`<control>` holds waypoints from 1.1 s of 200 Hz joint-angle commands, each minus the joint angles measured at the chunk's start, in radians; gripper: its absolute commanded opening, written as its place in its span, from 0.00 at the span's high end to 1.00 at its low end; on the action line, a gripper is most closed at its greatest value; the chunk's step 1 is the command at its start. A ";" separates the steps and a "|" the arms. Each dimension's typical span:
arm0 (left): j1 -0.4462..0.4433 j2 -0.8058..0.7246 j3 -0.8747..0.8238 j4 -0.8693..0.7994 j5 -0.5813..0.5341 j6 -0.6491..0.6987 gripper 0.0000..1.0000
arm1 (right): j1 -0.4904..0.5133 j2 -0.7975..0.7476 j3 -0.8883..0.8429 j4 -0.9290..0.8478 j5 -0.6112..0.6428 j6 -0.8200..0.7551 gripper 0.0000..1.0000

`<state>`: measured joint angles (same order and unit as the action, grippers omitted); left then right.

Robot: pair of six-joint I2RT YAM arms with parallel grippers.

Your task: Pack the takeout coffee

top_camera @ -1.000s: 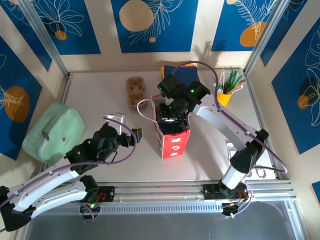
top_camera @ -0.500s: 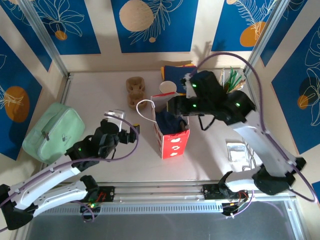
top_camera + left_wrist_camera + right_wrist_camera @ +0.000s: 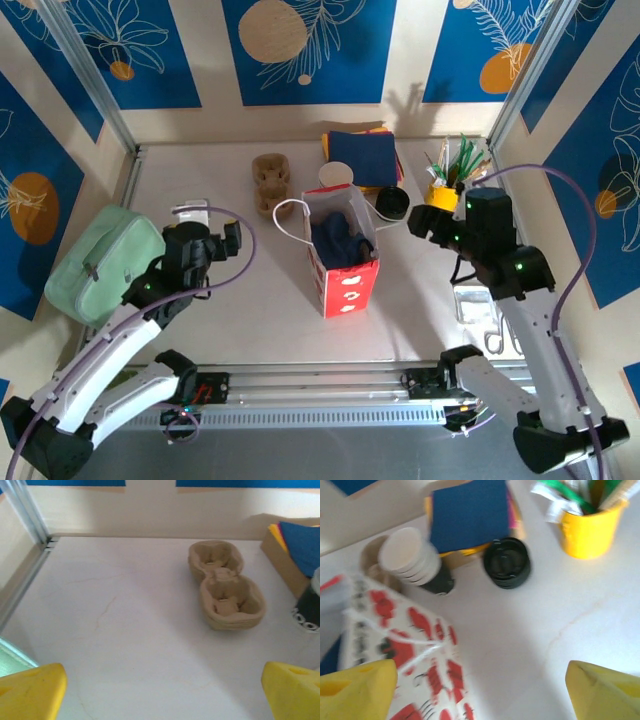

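The takeout coffee is just behind the red paper bag (image 3: pixel 345 268) in the middle of the tabletop (image 3: pixel 230 295); to do this part well, I should go slowly and not bump the bag's white string handle (image 3: pixel 289 214); my right gripper (image 3: pixel 424 222) is spread wide and empty, near the loose black lid (image 3: pixel 392 203); my left gripper (image 3: pixel 212 226) is wide and empty too.
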<state>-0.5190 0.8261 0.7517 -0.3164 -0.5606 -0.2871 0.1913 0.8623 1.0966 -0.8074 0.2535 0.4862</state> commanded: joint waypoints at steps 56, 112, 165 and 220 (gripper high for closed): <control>0.134 0.036 -0.277 0.441 -0.125 0.185 0.01 | -0.179 0.024 -0.464 0.582 -0.006 -0.140 0.01; 0.203 0.228 -0.426 0.764 -0.114 0.255 0.01 | -0.153 0.192 -0.677 1.071 -0.014 -0.351 0.01; 0.245 0.468 -0.386 0.916 -0.011 0.311 0.01 | -0.119 0.422 -0.716 1.401 -0.103 -0.439 0.01; 0.346 0.578 -0.407 1.174 0.147 0.330 0.01 | -0.108 0.572 -0.720 1.621 -0.146 -0.481 0.01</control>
<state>-0.2153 1.3628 0.3374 0.6827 -0.5091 0.0292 0.0830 1.3762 0.3862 0.6476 0.1345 0.0414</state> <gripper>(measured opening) 0.993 0.991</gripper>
